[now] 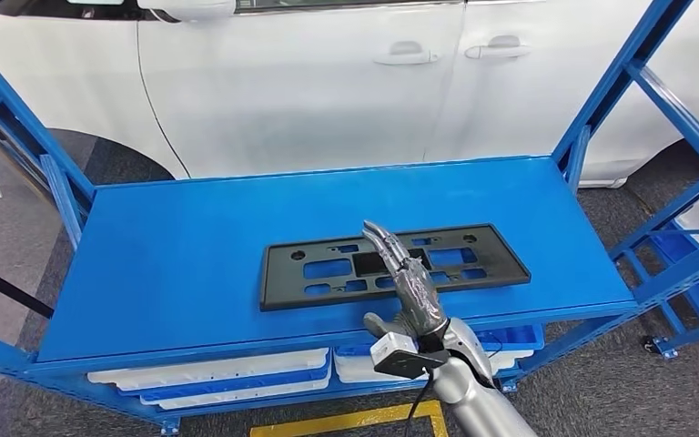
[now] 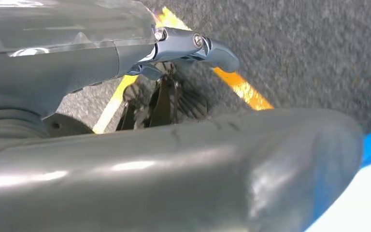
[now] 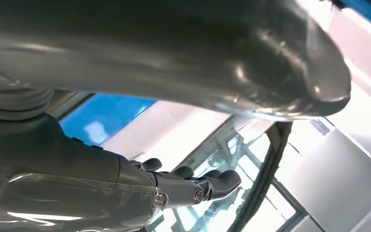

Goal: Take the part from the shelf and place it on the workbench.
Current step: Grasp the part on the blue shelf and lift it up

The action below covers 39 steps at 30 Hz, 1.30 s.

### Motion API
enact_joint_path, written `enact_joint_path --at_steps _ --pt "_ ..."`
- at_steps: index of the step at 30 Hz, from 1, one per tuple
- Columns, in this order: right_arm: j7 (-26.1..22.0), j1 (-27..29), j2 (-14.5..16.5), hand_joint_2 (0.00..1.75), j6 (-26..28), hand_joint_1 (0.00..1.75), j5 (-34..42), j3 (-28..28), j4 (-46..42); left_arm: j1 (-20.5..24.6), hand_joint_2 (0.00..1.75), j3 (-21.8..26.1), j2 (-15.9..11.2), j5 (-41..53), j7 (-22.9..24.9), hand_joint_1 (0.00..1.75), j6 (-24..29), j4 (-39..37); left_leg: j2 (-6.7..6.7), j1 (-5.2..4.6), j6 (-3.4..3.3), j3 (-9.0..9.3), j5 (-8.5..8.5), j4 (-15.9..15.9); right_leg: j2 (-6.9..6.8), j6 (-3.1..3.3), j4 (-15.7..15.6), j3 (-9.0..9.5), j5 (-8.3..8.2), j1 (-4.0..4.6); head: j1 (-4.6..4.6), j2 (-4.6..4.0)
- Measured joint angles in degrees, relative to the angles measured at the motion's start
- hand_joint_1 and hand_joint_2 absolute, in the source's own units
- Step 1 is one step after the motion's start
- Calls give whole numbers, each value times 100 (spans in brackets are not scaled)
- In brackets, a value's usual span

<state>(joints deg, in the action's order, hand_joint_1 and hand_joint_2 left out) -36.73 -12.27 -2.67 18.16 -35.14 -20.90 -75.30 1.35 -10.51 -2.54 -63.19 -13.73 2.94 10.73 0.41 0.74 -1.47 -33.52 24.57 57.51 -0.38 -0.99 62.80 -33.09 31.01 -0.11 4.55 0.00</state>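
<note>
The part (image 1: 280,278) is a flat black rectangular plate with several cut-outs, lying on the top deck of the blue shelf (image 1: 173,237), right of centre. My right hand (image 1: 410,282) reaches in from below with its fingers stretched out flat over the middle of the part, holding nothing; whether it touches the plate I cannot tell. In the right wrist view the right hand (image 3: 125,179) has its fingers extended with nothing in them. My left hand (image 2: 149,145) hangs above grey floor, fingers apart and empty.
A white car (image 1: 328,82) stands close behind the shelf. Blue uprights (image 1: 619,82) rise at both ends of the deck. White trays (image 1: 218,373) lie on the level below. Another blue rack (image 1: 692,264) stands at the right. Yellow tape (image 1: 355,421) marks the floor.
</note>
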Motion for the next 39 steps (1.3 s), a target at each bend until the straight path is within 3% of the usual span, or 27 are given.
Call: enact_joint_path --at_steps 2,4,5,7,9,12,14,17,18,19,20,22,23,25,28,29,30,32,34,35,36,38,39 --pt "73 36 -53 0 87 0 -169 -4 33 0 0 0 -3 0 0 0 -1 0 -1 -5 -32 4 19 2 5 -35 761 -421 307 -23 0 0" --pt "120 75 -94 0 190 0 -349 -8 76 -3 0 0 -6 -1 0 0 -2 0 -13 -8 -33 23 42 6 5 -55 1087 -660 282 -49 0 0" --pt "152 81 -109 0 256 0 -450 -11 96 -4 0 0 -7 -1 0 0 -3 0 -20 -8 -24 45 56 8 5 -54 914 -614 104 -58 0 0" --pt "231 77 -138 0 403 0 -670 -20 130 -2 0 0 -6 0 0 0 -10 0 -33 -12 11 99 92 11 7 -25 170 -307 -342 -64 0 0" --pt "335 65 -159 0 558 0 -910 -38 162 8 0 0 -6 1 -3 0 -19 0 -41 -28 64 120 124 23 12 15 -386 -73 -544 -41 0 0" --pt "506 52 -182 0 807 0 -1341 -84 222 16 0 0 -9 0 -16 0 -35 0 -41 -29 165 124 147 13 22 89 -494 -39 -537 -25 0 0" --pt "582 30 -191 0 925 0 -1550 -120 259 15 0 -2 -13 0 -24 0 -46 0 -40 -16 226 65 277 189 21 157 -539 -3 -549 -47 1 0" --pt "667 7 -193 0 1023 0 -1754 -186 310 13 0 -9 -18 1 -32 0 -55 0 -40 -6 283 -425 772 1223 8 225 -556 21 -535 -41 2 0" --pt "692 7 -193 0 1046 0 -1817 -214 330 11 0 -15 -19 1 -34 0 -56 -1 -39 -5 295 -589 865 1537 8 233 -554 25 -529 -35 2 0" --pt "712 7 -194 44 1065 0 -1877 -240 346 8 0 -22 -19 0 -37 0 -57 -1 -39 -4 302 -674 861 1681 10 237 -550 31 -522 -30 2 0" --pt "736 7 -194 87 1084 0 -1943 -266 360 7 0 -30 -19 -1 -39 0 -58 -1 -39 -3 300 -639 728 1569 15 235 -545 43 -511 -28 2 0" --pt "792 1 -194 175 1137 0 -2081 -318 375 8 0 -39 -22 -1 -49 0 -60 -1 -36 -3 271 -328 313 858 25 212 -528 80 -476 -26 2 0" --pt "822 -9 -194 175 1165 0 -2148 -345 380 11 0 -41 -23 0 -55 0 -60 -2 -37 -11 244 -148 161 467 28 188 -508 89 -453 -13 2 0" --pt "871 -35 -194 175 1195 0 -2245 -403 390 20 0 -46 -25 1 -68 0 -60 -2 -43 -28 177 18 82 96 29 133 -489 87 -430 11 1 0" --pt "928 -81 -194 175 1175 0 -2300 -481 415 27 0 -51 -18 0 -76 0 -60 -2 -55 -17 81 40 79 51 31 49 -464 82 -396 15 1 0" --pt "940 -105 -194 175 1163 0 -2303 -497 426 29 0 -52 -14 -1 -78 0 -60 -2 -53 -7 49 51 70 32 33 21 -355 40 -315 9 1 0" --pt "947 -130 -194 175 1152 0 -2304 -510 439 32 0 -52 -10 -1 -78 0 -60 -2 -50 2 20 60 62 15 34 -6 -136 -59 -179 -1 1 0" --pt "964 -165 -194 175 1134 0 -2292 -533 480 34 0 -54 -9 -1 -80 0 -63 -2 -45 1 -17 58 65 10 33 -45 591 -411 168 -22 0 0" --pt "984 -174 -194 175 1114 0 -2264 -552 531 33 0 -56 -10 1 -82 0 -66 -2 -51 -2 -24 60 70 13 33 -67 1108 -690 282 -41 0 0" --pt "994 -182 -194 175 1101 0 -2250 -556 553 32 0 -60 -10 1 -81 0 -68 -2 -57 -2 -22 66 74 15 33 -67 1076 -695 182 -48 0 0" --pt "1003 -196 -194 175 1088 0 -2243 -558 567 32 0 -65 -10 1 -79 0 -72 -2 -62 -2 -15 77 79 17 33 -58 822 -591 -6 -55 0 0" --pt "1015 -241 -195 175 1072 0 -2239 -561 582 37 0 -78 -8 1 -73 0 -82 -2 -69 -15 18 93 100 31 33 -12 31 -234 -389 -49 0 0" --pt "1019 -261 -196 175 1070 0 -2240 -562 583 42 0 -83 -8 1 -69 0 -86 -2 -71 -24 44 93 108 36 34 13 -258 -106 -489 -38 1 0"
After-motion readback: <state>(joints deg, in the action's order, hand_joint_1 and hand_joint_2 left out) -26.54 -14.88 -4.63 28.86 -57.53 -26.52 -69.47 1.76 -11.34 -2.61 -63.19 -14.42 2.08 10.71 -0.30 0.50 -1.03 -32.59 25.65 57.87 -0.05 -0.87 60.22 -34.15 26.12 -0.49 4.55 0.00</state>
